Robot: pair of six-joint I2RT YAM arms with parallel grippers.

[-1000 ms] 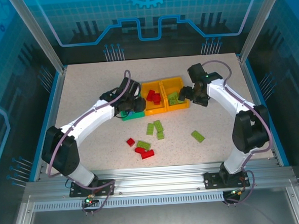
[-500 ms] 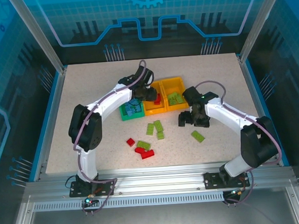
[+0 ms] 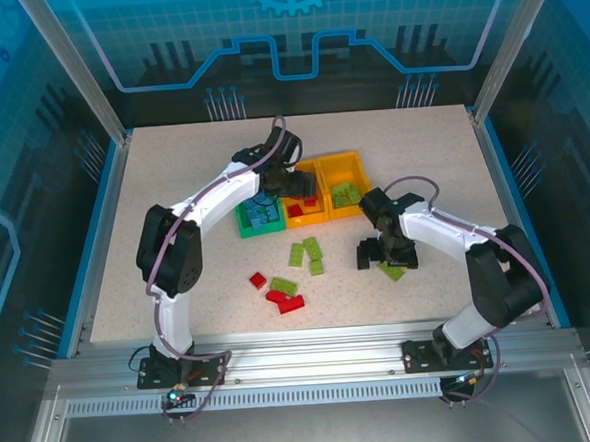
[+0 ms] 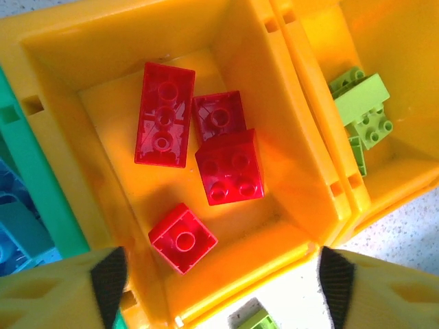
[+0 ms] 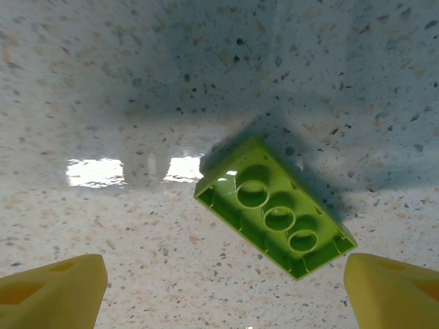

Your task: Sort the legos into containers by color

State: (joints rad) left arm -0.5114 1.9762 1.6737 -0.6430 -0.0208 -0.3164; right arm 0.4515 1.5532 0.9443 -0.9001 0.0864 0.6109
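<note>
Nearest me, loose red bricks [image 3: 280, 298] and lime bricks [image 3: 305, 252] lie on the table [image 3: 172, 168]. Just past them to the right, my right gripper [image 5: 223, 288] hangs over a single lime brick [image 5: 274, 216], fingers spread wide and holding nothing. That brick lies flat on the table, hollow side up, skewed across the line between my fingers. I judge it light, rigid and slick: it won't give, but it could squirt out of a corner pinch. I'd turn the wrist and close on its two long sides, low down, near the middle. Farther off, my left gripper [image 4: 219, 288] is above the middle bin [image 4: 103, 48], fingers also wide and empty; four reds [image 4: 164, 113] sit inside. Blues [image 3: 264, 213] lie in the green bin [image 4: 41, 171] to its left, limes [image 4: 367, 103] in the right bin [image 4: 411, 41].
</note>
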